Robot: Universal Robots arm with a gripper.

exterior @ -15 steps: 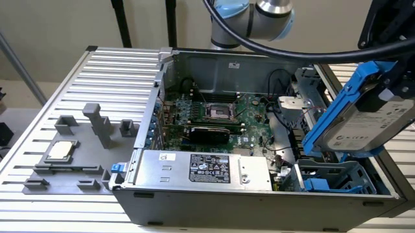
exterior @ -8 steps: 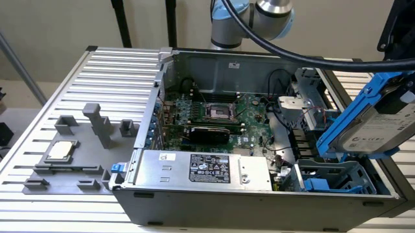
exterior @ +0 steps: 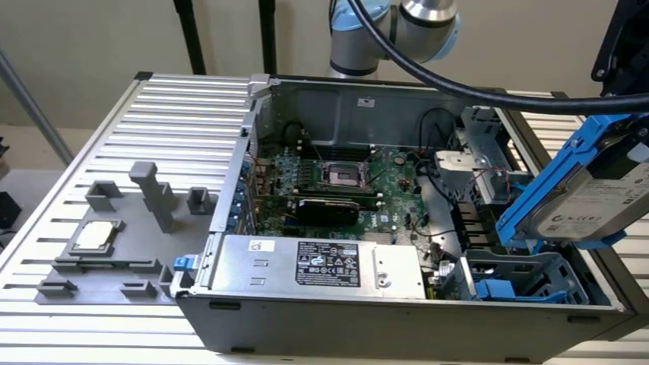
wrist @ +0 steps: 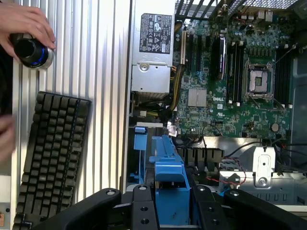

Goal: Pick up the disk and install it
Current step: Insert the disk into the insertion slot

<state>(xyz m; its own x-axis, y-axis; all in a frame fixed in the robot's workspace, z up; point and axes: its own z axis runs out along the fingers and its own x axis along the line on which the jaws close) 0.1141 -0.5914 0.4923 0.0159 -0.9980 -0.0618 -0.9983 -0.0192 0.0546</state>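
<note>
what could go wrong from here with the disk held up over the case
1. The disk hangs tilted above the open case. Lowered at that angle, its blue rails might jam against the drive bay instead of sliding in.
2. Beside the bay, loose wires could get snagged or pinched.
3. The fingers seem to clamp the blue plastic frame, which might flex or slip.
</note>
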